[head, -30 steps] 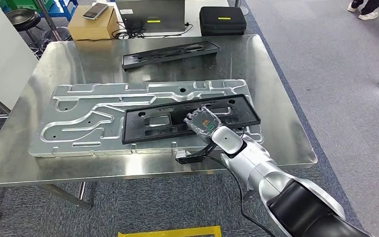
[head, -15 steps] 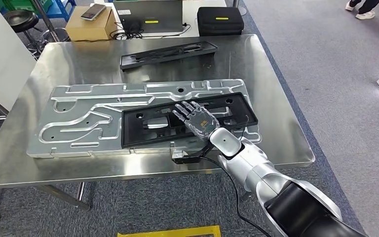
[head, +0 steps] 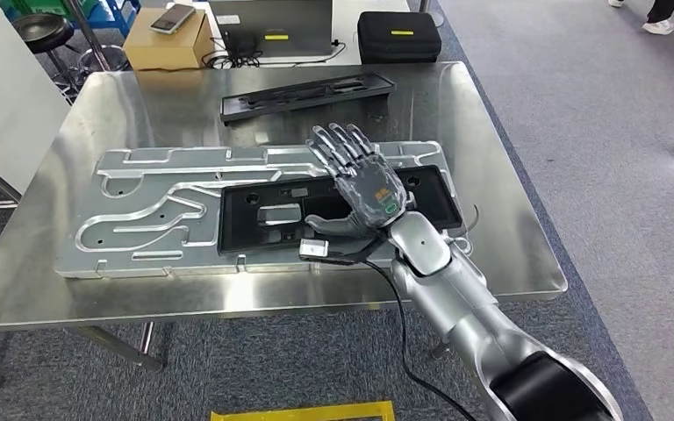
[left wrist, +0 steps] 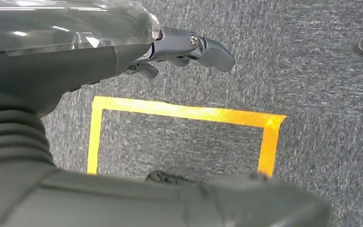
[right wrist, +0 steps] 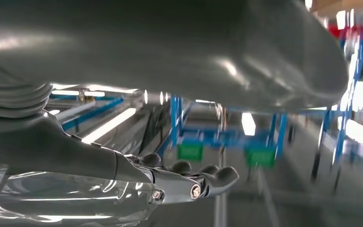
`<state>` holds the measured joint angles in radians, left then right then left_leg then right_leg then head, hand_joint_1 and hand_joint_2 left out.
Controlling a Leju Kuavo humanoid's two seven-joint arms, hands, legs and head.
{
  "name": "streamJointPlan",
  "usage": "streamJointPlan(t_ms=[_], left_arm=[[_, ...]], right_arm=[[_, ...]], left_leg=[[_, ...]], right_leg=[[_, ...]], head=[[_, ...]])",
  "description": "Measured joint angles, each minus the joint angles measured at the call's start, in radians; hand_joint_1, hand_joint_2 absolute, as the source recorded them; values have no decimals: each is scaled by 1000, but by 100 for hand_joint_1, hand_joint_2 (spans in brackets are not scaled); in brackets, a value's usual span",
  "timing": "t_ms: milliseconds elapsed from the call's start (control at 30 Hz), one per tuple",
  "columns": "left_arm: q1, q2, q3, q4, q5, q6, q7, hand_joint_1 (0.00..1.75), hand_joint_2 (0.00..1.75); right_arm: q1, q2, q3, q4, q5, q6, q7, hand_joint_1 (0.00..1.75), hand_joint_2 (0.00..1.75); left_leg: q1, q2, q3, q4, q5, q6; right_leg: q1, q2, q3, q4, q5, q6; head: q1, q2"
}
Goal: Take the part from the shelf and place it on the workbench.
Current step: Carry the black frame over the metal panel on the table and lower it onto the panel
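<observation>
In the head view, a shiny steel bench stands on grey carpet. On it lies a silver grooved metal plate, and on that plate lies the flat black plastic part, its long axis across the bench, left to right. The right hand hovers above it, fingers spread, holding nothing.

In the left wrist view, the left hand hangs over carpet with a yellow tape square, fingers apart, holding nothing.

In the right wrist view, the right hand's fingers are extended; blue racks are blurred behind.

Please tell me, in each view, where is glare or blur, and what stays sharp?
Head view: sharp; soft glare on the steel workbench, and the right hand over the black part is crisp. Left wrist view: carpet and yellow tape sharp, the left hand slightly soft. Right wrist view: blurred background, bright streaks on metal.
</observation>
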<state>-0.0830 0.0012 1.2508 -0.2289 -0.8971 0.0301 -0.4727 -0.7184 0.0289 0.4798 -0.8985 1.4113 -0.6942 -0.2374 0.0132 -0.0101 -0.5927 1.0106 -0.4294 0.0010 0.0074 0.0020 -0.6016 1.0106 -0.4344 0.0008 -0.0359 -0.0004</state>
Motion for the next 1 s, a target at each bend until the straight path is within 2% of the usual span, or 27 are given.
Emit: streamJointPlan(t_ms=[67,100,167,233,267,300,333,400,433,467,567,600,633,667,733,767,800,833,933,967,1000], left_arm=[[6,-2,6,0,7,-3,0,0,0],[8,-3,10,0,10,-5,0,0,0],[13,-5,18,0,16,-6,2,0,0],[15,-7,25,0,23,-6,5,0,0],[18,-8,29,0,27,-7,5,0,0],[21,-10,33,0,32,-11,4,0,0],[24,-12,38,0,36,-15,1,0,0],[27,-15,47,0,45,-27,-9,0,0],[27,-16,50,0,49,-32,-16,0,0],[28,-18,54,0,53,-38,-22,0,0],[31,-26,68,0,60,-48,-33,0,0],[31,-28,71,0,60,-48,-33,0,0],[30,-30,73,0,61,-48,-32,0,0],[29,-33,76,0,61,-47,-31,0,0],[26,-36,82,0,61,-42,-29,0,0],[25,-37,86,0,60,-39,-28,0,0],[26,-38,90,0,60,-35,-28,0,0],[26,-40,93,0,60,-32,-28,0,0],[27,-48,96,0,59,-24,-32,0,0],[26,-50,98,0,61,-20,-35,0,0],[26,-53,100,0,64,-16,-38,0,0]], right_arm=[[97,-24,-60,-176,-38,-2,-38,0,0],[151,-34,-94,-266,-73,-3,-63,0,0],[256,-49,-166,-426,-169,-5,-130,0,0],[364,-64,-242,-553,-304,-7,-219,0,0],[422,-73,-284,-607,-379,-7,-267,0,0],[480,-82,-336,-657,-461,-7,-314,0,0],[536,-89,-393,-700,-536,-7,-353,0,0],[637,-97,-520,-763,-663,-6,-399,0,0],[683,-100,-587,-783,-715,-3,-410,0,0],[726,-102,-656,-796,-760,7,-420,0,0],[826,-99,-877,-803,-835,86,-446,0,0],[844,-93,-949,-798,-836,118,-451,0,0],[855,-87,-1019,-789,-829,144,-453,0,0],[863,-81,-1084,-773,-817,163,-455,0,0],[873,-66,-1196,-728,-787,190,-455,0,0],[876,-59,-1245,-701,-771,202,-455,0,0],[877,-52,-1289,-672,-751,212,-455,0,0],[877,-47,-1333,-640,-725,223,-455,0,0],[862,-43,-1439,-534,-635,245,-455,0,0],[853,-43,-1468,-492,-606,246,-456,0,0],[842,-44,-1496,-444,-575,243,-456,0,0]], left_leg=[[0,-1,3,-1,-5,-10],[1,0,0,13,-17,-14],[2,3,-33,98,-72,-20],[4,4,-90,230,-134,-24],[5,4,-108,269,-145,-26],[6,4,-107,270,-136,-27],[7,5,-86,232,-111,-26],[8,3,-13,96,-54,-21],[6,2,15,44,-39,-16],[5,1,31,14,-35,-10],[-1,1,35,3,-36,10],[-1,2,37,-1,-33,16],[0,4,38,-4,-28,22],[0,6,37,-7,-24,28],[-2,9,30,-6,-20,34],[-4,10,26,-5,-18,36],[-4,10,22,-3,-17,36],[-5,10,19,-1,-16,35],[-7,9,13,6,-12,28],[-8,9,12,7,-10,24],[-8,9,12,6,-7,18]], right_leg=[[-3,-2,6,-9,2,-9],[-6,-4,11,-15,4,-15],[-10,-8,20,-24,5,-25],[-10,-10,23,-23,1,-28],[-10,-10,24,-22,-1,-27],[-10,-11,25,-20,-4,-25],[-10,-11,27,-18,-7,-21],[-10,-10,31,-12,-15,-13],[-9,-10,32,-8,-19,-7],[-8,-10,33,-6,-22,-2],[-11,-9,36,-5,-24,17],[-14,-7,35,2,-33,24],[-16,-6,26,24,-54,29],[-18,-4,9,67,-86,33],[-21,-4,-43,191,-159,40],[-22,-4,-62,240,-179,42],[-23,-4,-64,255,-179,42],[-23,-4,-47,231,-160,42],[-20,-4,62,41,-84,31],[-17,-3,81,4,-72,26],[-13,-2,87,-11,-68,21]], head=[[0,0],[0,0],[0,0],[0,0],[0,0],[0,0],[0,0],[0,0],[0,0],[0,0],[0,0],[0,0],[0,0],[0,0],[0,0],[0,0],[0,0],[0,0],[0,0],[0,0],[0,0]])
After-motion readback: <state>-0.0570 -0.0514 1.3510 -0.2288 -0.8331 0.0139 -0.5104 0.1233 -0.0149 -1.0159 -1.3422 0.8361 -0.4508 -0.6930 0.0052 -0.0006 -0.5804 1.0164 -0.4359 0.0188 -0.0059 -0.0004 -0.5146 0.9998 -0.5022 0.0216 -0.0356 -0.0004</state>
